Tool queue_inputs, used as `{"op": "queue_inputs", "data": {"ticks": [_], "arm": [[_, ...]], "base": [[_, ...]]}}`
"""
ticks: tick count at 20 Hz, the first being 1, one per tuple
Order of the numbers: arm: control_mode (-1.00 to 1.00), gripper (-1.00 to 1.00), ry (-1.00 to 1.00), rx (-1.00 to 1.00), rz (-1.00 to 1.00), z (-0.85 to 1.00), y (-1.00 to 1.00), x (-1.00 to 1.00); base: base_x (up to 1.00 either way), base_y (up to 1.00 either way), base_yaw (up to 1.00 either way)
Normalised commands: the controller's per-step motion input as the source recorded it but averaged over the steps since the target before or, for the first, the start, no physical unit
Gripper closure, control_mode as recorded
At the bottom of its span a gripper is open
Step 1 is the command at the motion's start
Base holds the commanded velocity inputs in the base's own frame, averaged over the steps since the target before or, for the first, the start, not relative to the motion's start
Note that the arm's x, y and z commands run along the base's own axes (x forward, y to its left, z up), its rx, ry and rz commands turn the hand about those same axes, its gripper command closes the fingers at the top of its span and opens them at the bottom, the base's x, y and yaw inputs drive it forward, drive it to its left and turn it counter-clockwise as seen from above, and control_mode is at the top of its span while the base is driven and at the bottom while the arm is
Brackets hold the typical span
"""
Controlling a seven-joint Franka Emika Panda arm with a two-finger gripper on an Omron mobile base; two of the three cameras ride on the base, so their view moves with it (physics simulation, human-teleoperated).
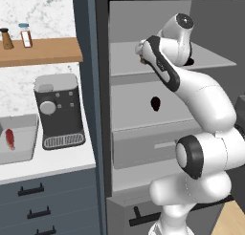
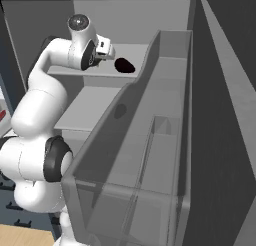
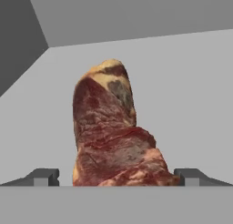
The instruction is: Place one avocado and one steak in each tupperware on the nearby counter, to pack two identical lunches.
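Note:
A raw red steak (image 3: 113, 127) with a fatty tan top stands on a grey fridge shelf, right in front of my gripper (image 3: 116, 177). It sits between the two open finger tips (image 3: 45, 176), which are apart from it. The arm reaches into the upper shelf, where the gripper (image 1: 141, 55) (image 2: 107, 50) is. One black avocado (image 2: 124, 65) lies on that same shelf just right of the hand. Another avocado (image 1: 155, 103) rests on the shelf below. On the white counter (image 1: 57, 165) at the left, a grey tupperware (image 1: 26, 120) holds a red steak (image 1: 9, 138).
A dark coffee machine (image 1: 60, 110) stands on the counter beside the tupperware. A wooden wall shelf (image 1: 43, 51) with jars hangs above it. The open fridge door with translucent bins (image 2: 150, 140) stands close on the arm's right. A grey pull-out drawer (image 1: 143, 148) sits below the shelves.

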Motion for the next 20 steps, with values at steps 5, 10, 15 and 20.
{"op": "queue_inputs", "data": {"ticks": [5,10,15,20], "arm": [[-1.0,1.0,0.03,0.0,-0.01,-0.32,0.0,0.0],[-1.0,1.0,0.0,0.0,0.0,-0.28,0.02,0.11],[-1.0,1.0,-0.03,0.0,0.0,-0.17,0.01,-0.53],[-1.0,1.0,-0.22,0.01,0.0,0.0,-0.13,-1.0]], "base": [[0.0,0.0,0.0],[0.0,0.0,0.0],[0.0,0.0,0.0],[0.0,0.0,0.0]]}}
